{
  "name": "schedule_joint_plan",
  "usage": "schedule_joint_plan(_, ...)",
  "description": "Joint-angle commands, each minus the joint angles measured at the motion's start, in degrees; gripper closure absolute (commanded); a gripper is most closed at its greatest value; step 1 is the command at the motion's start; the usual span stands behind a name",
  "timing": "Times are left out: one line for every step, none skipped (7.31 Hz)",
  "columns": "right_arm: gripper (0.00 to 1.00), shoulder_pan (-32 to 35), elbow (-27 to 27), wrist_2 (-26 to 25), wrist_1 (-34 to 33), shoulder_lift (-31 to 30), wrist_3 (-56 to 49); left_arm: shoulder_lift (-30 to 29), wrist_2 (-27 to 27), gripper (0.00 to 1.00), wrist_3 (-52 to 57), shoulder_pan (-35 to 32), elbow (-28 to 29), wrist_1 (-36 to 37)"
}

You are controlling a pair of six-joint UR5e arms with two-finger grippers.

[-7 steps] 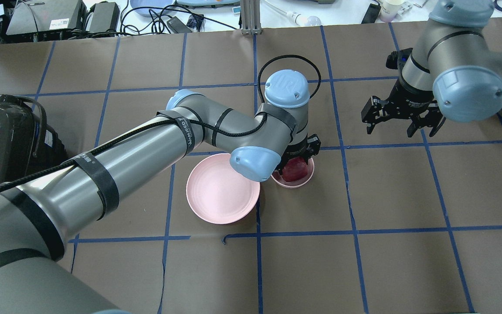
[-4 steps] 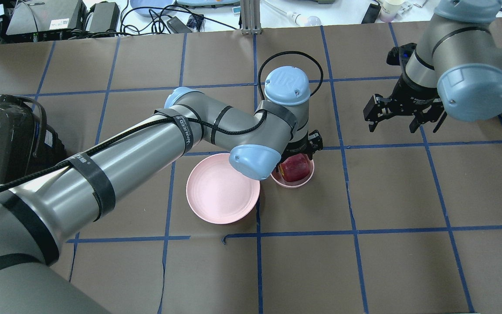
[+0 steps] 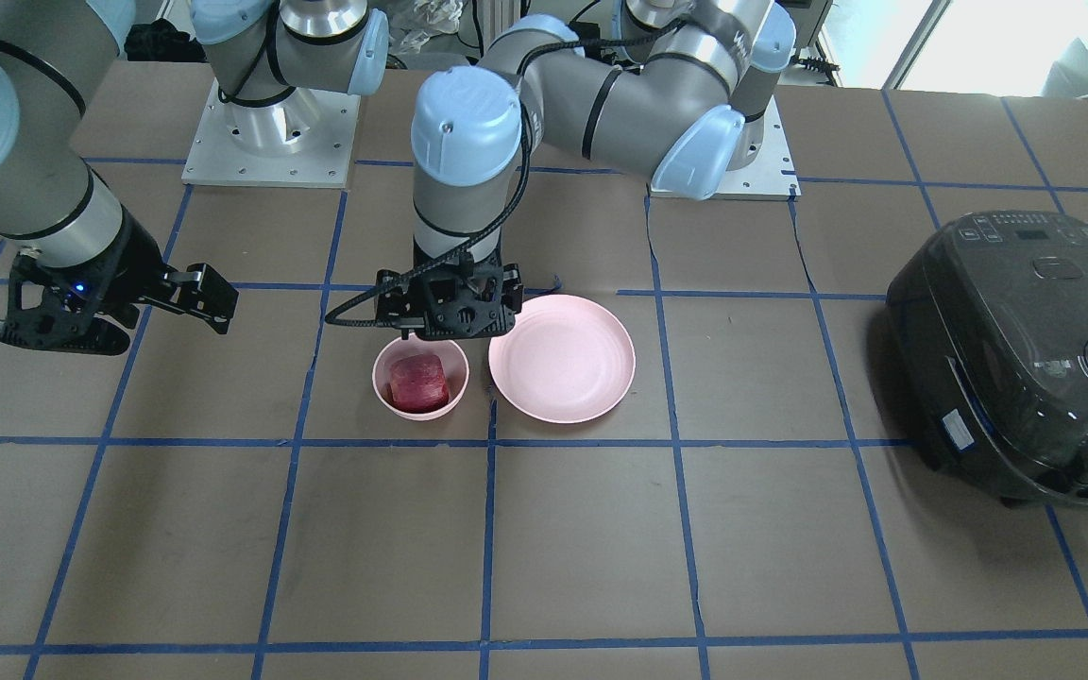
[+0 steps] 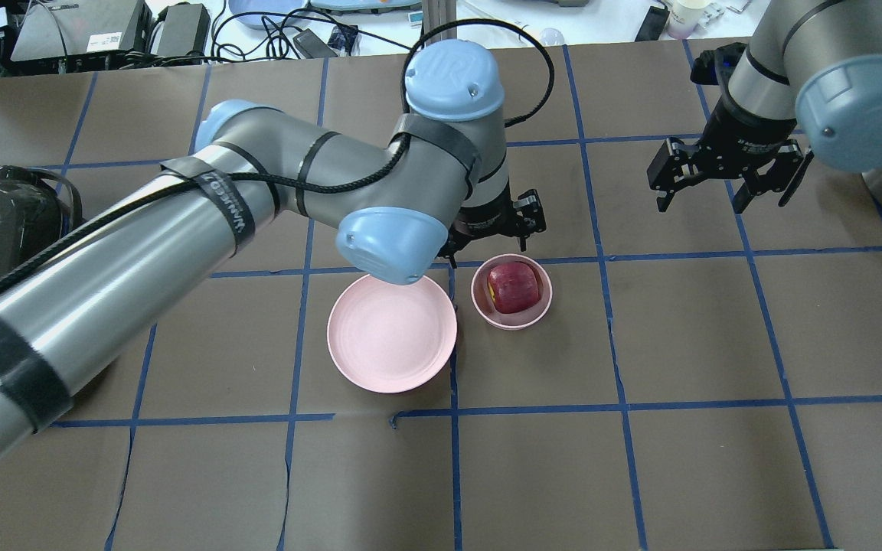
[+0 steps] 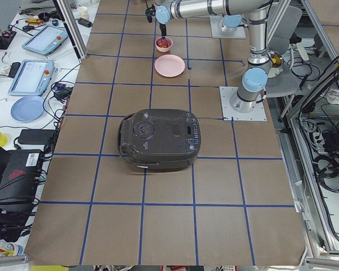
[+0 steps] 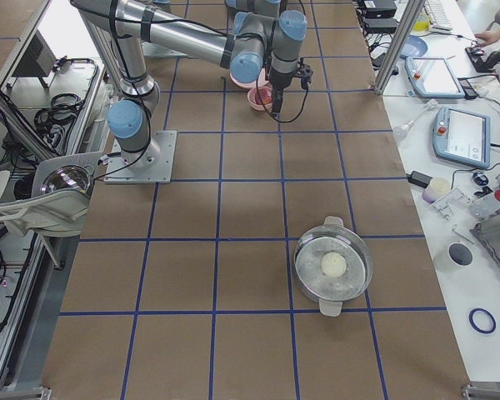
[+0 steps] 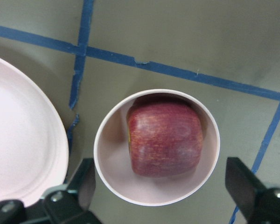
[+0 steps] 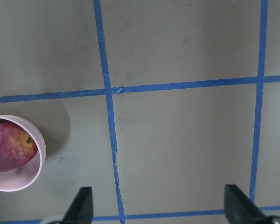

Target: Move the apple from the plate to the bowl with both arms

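Observation:
The dark red apple (image 4: 514, 286) lies inside the small pink bowl (image 4: 512, 319); it also shows in the front view (image 3: 417, 382) and the left wrist view (image 7: 164, 138). The wide pink plate (image 4: 391, 333) is empty, just left of the bowl. My left gripper (image 4: 496, 224) is open and empty, raised above and just behind the bowl; its fingers (image 7: 81, 183) frame the bowl (image 7: 111, 172). My right gripper (image 4: 724, 184) is open and empty, hovering far to the right; its wrist view shows the bowl's rim (image 8: 37, 158) at left.
A black rice cooker (image 3: 1026, 349) sits at the robot's left end of the table. A steel pot (image 6: 332, 265) with a white-knobbed lid shows in the right exterior view. Blue tape lines grid the brown table.
My left gripper has lifted up and back off the bowl, leaving the apple in it. My right gripper has drifted slightly up and away.

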Motion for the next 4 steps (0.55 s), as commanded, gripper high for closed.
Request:
schedule_joint_plan(0.0, 0.55, -4.64, -0.03, 7.26, -2.68, 0.3, 9.14, 0.24, 0.0, 11.55, 3.9, 1.15, -11.58)
schedule_joint_plan(0.0, 1.17, -4.12, 0.67, 7.46, -3.84, 0.47, 13.1, 0.32, 0.0, 17.17, 5.93, 2.12, -15.9)
schedule_joint_plan(0.0, 3.26, -4.55, -0.19, 7.38, -4.28, 2.82, 15.49, 0.24, 0.0, 20.45, 8.73, 2.74, -17.86)
schedule_joint_plan(0.0, 5.28, -4.65, -0.2, 7.38, -4.29, 5.98, 16.91, 0.15, 0.0, 22.22, 12.07, 2.83, -18.05)
